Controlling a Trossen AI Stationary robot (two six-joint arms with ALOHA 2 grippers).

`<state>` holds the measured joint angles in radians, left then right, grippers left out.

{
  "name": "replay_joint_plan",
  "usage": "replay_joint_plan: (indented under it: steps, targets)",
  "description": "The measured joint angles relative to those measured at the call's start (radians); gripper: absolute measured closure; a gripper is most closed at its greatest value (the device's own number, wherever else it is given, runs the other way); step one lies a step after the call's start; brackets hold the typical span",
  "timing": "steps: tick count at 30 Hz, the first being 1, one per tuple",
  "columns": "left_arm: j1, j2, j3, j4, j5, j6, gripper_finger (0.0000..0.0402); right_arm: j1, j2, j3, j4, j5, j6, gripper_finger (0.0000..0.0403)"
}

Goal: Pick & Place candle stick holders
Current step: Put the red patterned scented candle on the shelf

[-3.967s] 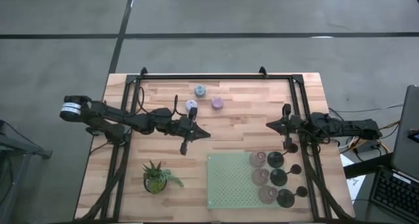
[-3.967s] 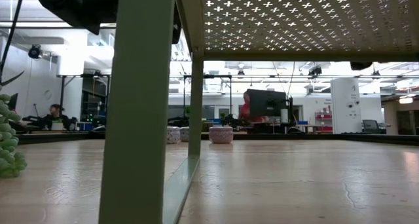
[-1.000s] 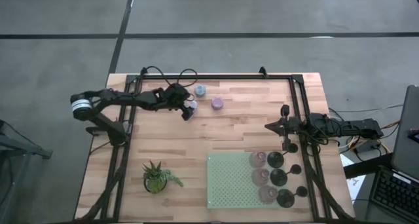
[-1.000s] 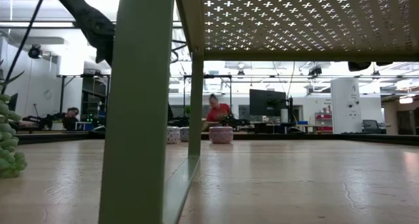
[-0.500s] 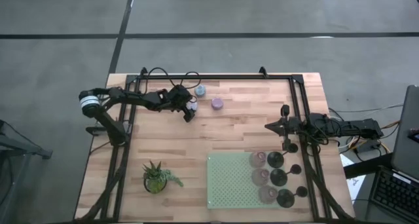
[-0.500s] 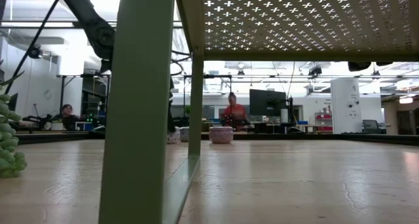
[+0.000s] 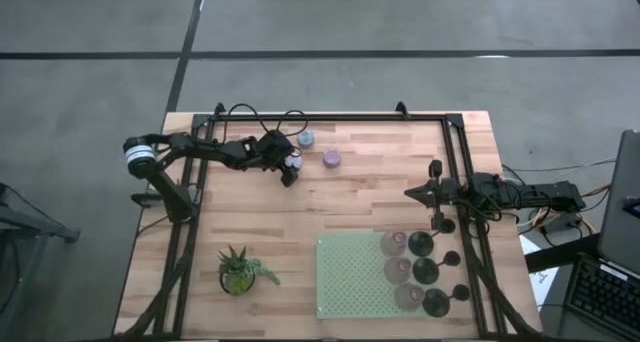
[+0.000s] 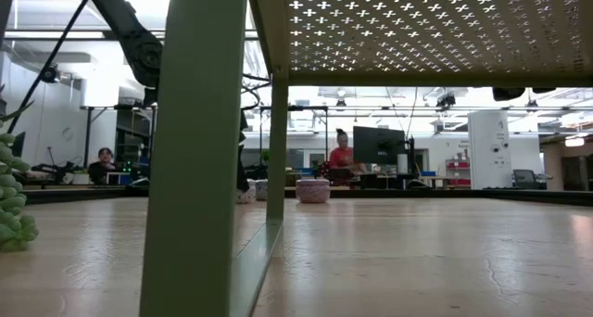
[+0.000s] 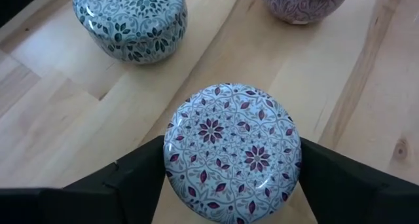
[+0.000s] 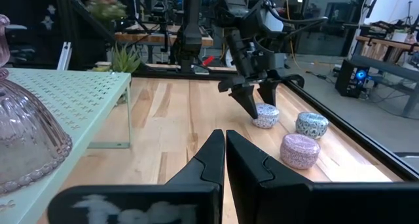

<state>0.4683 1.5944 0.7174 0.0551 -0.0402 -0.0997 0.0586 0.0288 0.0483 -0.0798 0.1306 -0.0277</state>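
Left wrist view puts us directly over a short round holder, white with plum flower patterning, standing on the wooden surface with one dark finger of the left hand on each side. We see the fingers spread about as wide as the holder itself, right at its walls, and we cannot tell whether they are pressing yet, so we do not count it as gripped. From above, this holder sits near the far left of the surface, with a pale-blue holder and a lilac holder just beside it. Six more holders stand at the near right on and beside a green perforated rack. The right hand waits at the right edge, fingers pressed together and holding nothing.

We judge the step in hand to be the grasp. Done well, it means closing evenly across the widest part, keeping the fingers level so the smooth, rounded wall does not squirt out, then lifting straight up clear of the two neighbours.

The holder stands upright on its base, top toward the wrist camera. Squat and round, it has no long axis to speak of, so we think any approach angle serves.
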Motion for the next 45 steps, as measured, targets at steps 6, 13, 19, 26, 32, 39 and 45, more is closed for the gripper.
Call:
replay_joint_plan:
  steps: [6, 13, 19, 26, 32, 39, 45]
  targets:
    - [0.000, 0.000, -0.001, 0.002, 0.000, 0.000, 0.0103, 0.000, 0.000, 0.000, 0.000, 0.000, 0.001, 0.0394]
    - [-0.001, 0.000, -0.001, 0.000, 0.007, 0.002, 0.0092, 0.000, 0.000, 0.000, 0.000, 0.000, -0.001, 0.0394]
    - [-0.002, -0.020, 0.002, -0.013, 0.062, 0.001, 0.0101, 0.000, 0.000, 0.000, 0.000, 0.000, 0.001, 0.0394]
    - [-0.027, -0.074, 0.029, -0.015, 0.138, -0.007, 0.0100, 0.000, 0.000, 0.000, 0.000, 0.000, -0.001, 0.0394]
    - [-0.092, -0.134, 0.075, -0.041, 0.207, -0.036, 0.0099, 0.000, 0.000, 0.000, 0.000, 0.000, 0.001, 0.0394]
    - [-0.244, -0.156, 0.167, -0.045, 0.208, -0.038, 0.0099, 0.000, 0.000, 0.000, 0.000, 0.000, -0.001, 0.0394]
    - [-0.393, -0.156, 0.280, -0.055, 0.207, -0.018, 0.0099, 0.000, 0.000, 0.000, 0.000, 0.000, -0.001, 0.0394]
